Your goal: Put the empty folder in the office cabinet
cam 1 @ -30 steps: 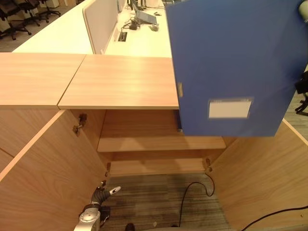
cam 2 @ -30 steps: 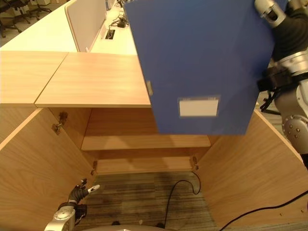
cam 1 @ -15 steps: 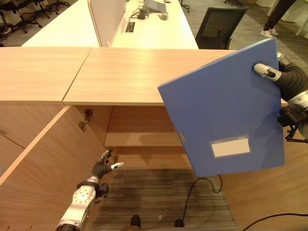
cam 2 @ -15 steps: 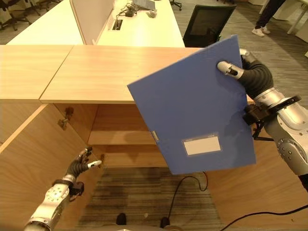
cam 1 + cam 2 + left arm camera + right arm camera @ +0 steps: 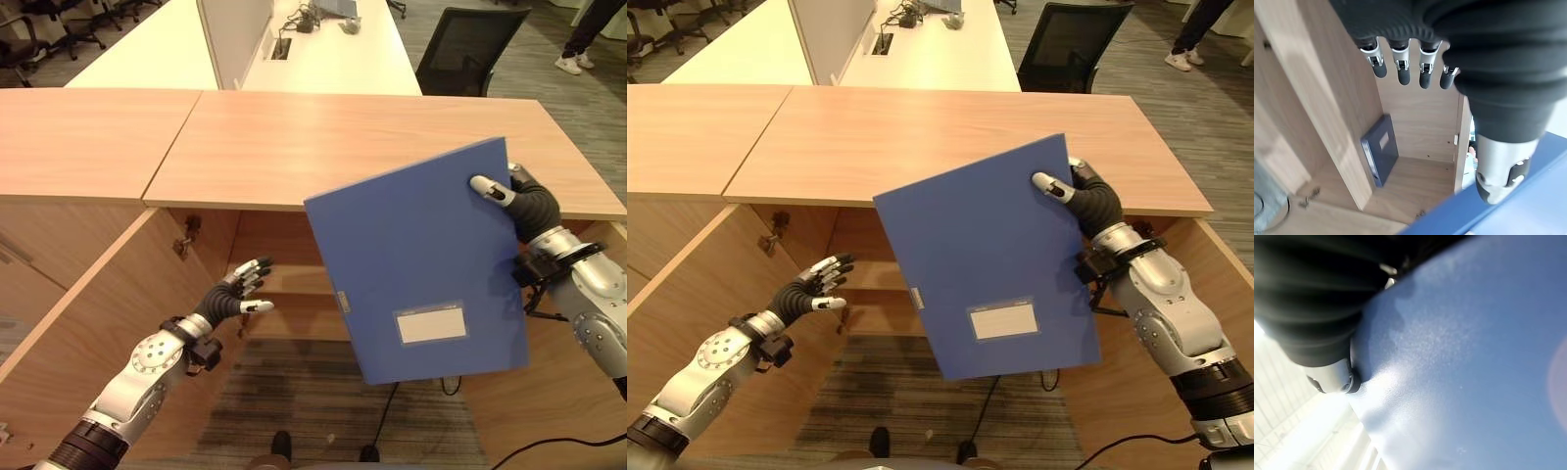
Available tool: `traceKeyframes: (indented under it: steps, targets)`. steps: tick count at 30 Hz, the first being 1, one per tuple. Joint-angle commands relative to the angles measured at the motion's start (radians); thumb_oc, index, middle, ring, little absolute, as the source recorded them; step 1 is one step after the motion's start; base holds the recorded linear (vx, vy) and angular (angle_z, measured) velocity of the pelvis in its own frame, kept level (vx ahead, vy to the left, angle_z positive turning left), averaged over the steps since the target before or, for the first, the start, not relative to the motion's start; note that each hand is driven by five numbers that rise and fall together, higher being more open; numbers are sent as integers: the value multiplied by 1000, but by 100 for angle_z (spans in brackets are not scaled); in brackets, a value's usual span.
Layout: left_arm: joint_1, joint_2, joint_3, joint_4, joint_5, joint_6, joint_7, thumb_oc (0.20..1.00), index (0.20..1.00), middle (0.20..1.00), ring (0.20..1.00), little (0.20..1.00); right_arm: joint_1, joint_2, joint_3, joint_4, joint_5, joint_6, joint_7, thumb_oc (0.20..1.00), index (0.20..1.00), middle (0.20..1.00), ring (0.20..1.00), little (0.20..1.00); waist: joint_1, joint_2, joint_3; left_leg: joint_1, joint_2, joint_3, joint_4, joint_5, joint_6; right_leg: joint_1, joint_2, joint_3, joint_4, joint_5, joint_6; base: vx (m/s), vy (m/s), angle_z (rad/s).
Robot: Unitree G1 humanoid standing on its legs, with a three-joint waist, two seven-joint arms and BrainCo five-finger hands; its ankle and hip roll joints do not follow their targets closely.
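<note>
Right hand point(image 5: 1087, 201) pinches the flat blue plastic folder point(image 5: 985, 259) by its upper corner, thumb across the front, holding it tilted in the air before the open light-wood office cabinet point(image 5: 323, 157). Left hand point(image 5: 235, 294) hangs by the cabinet's opening with fingers straight, holding nothing. A second blue folder point(image 5: 1380, 152) stands inside on the shelf point(image 5: 1410, 181).

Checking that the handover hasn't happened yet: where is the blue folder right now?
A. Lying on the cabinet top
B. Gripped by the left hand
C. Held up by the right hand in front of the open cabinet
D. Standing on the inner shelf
C: the right hand pinches the blue folder at its upper corner, while the left hand is open and apart from it.
</note>
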Motion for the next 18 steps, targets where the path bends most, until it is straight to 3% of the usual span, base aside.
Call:
traceKeyframes:
  steps: [1,9,18]
  targets:
    - [-48,-6,-19,16,-26,-23,23,1000,1000,1000,1000,1000,-67,22,-2,-34,-9,-52,-39,200,200,200,200,200,20,-28,-49,-2,53,37,2,-35,-59,-75,-80,-24,94,-13,99,4,-2,5]
    - [-97,-142,-90,66,-38,10,50,1000,1000,1000,1000,1000,-126,133,38,-27,-29,-52,-76,200,200,200,200,200,16,-25,-49,2,47,39,2,-42,-51,-68,-78,-26,86,-13,95,3,-1,7]
    - [-134,-220,-140,75,-53,28,69,1000,1000,1000,1000,1000,-147,196,47,-32,-44,-53,-98,200,200,200,200,200,16,-26,-44,4,43,37,2,-46,-47,-65,-78,-25,87,-14,93,0,0,0]
